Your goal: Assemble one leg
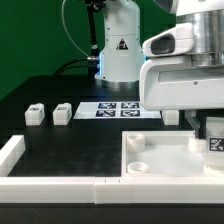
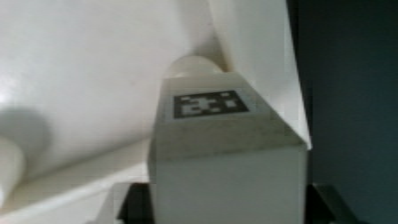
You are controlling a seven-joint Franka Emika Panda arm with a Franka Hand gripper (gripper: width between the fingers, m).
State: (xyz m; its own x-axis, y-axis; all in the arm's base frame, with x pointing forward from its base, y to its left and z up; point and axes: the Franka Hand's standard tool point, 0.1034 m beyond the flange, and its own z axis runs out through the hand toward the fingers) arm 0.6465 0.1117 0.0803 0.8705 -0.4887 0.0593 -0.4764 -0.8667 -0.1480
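Observation:
My gripper (image 1: 211,131) is shut on a leg (image 1: 214,142), a small white block with a black-and-white tag. It holds the leg at the near corner of the white tray-like panel (image 1: 150,165), on the exterior view's right. In the wrist view the leg (image 2: 222,140) fills the middle, tag facing the camera, tip pointing into the panel's corner (image 2: 89,90). The dark fingers (image 2: 143,200) press on both its sides. Whether the tip touches the panel is hidden. Two more legs (image 1: 35,113) (image 1: 62,113) stand on the black table at the exterior view's left.
The marker board (image 1: 118,109) lies at the back middle, in front of the robot base (image 1: 120,45). White border rails (image 1: 12,152) (image 1: 50,184) run along the left and front. Another small white block (image 1: 172,118) stands behind the panel.

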